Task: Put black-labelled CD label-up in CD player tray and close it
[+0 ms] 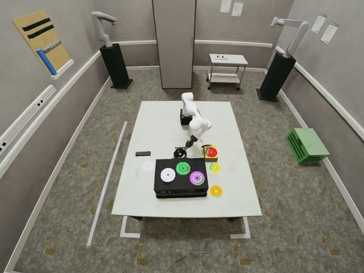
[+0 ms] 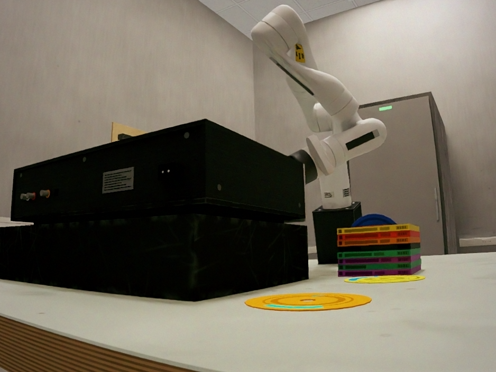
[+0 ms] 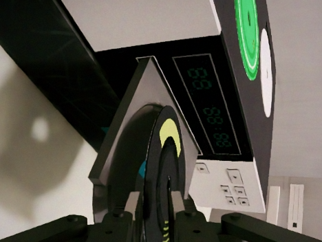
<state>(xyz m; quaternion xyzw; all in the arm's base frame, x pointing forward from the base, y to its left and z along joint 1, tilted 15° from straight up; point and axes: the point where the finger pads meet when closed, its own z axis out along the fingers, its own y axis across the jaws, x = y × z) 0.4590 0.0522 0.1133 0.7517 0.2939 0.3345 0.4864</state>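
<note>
Here's the gripper (image 1: 184,149) (image 2: 308,166) (image 3: 155,207) at the player's front, its fingers a little way apart with the black-labelled CD (image 1: 176,153) (image 3: 154,196) between them, the gap looking wider than the disc is thick, so no firm pinch shows! The CD is over the extended tray (image 1: 177,147) (image 3: 151,82), yellow arc in view on its label, and the wrist view has it tilted to the round recess rather than lying flat; whether its rim touches the tray, I can't tell. The player (image 1: 176,186) (image 2: 120,156) (image 3: 235,82) stands upright on a black block (image 2: 248,256) (image 3: 51,65), carrying green (image 1: 178,168) (image 3: 252,49), white (image 1: 163,173) (image 3: 265,58) and purple discs (image 1: 192,177) on top. Off to its side, yellow (image 1: 212,168) (image 2: 360,279) and orange discs (image 1: 212,190) (image 2: 272,300) lie on the table (image 1: 235,194) (image 2: 400,324), with a red disc (image 1: 212,149) atop the stacked cases (image 1: 216,159) (image 2: 378,254)
</note>
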